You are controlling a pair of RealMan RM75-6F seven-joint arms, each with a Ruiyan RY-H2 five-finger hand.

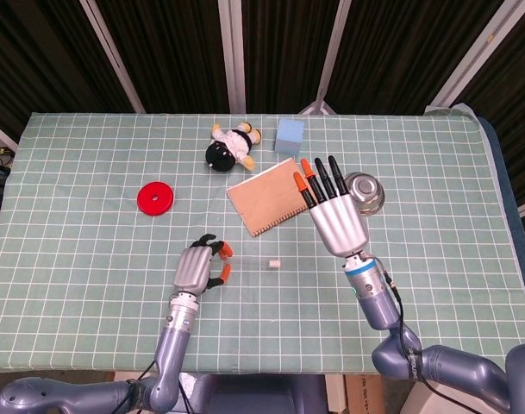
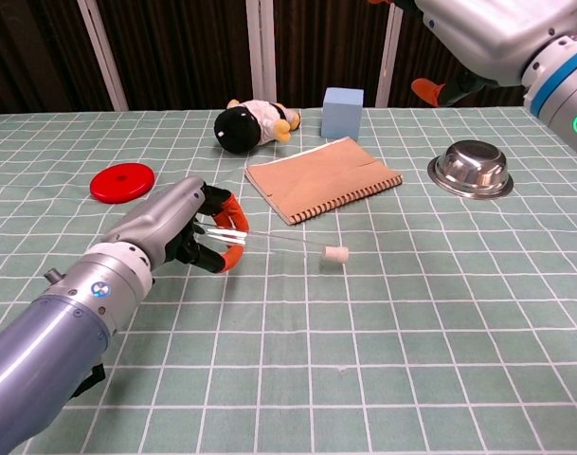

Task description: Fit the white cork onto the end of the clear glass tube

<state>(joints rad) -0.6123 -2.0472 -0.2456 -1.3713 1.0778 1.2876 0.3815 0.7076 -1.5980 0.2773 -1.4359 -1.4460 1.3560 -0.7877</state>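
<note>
Our left hand pinches the clear glass tube, white cork on its 3 o'clock end; our right hand hovers, fingers spread.

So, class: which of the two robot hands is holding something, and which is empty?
The left robot hand grips the clear glass tube with the white cork on its far end. The right robot hand is raised, fingers spread, holding nothing.

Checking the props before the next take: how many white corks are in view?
1. The white cork sits at the far end of the clear glass tube that the left hand holds above the table. None other shows.
</note>
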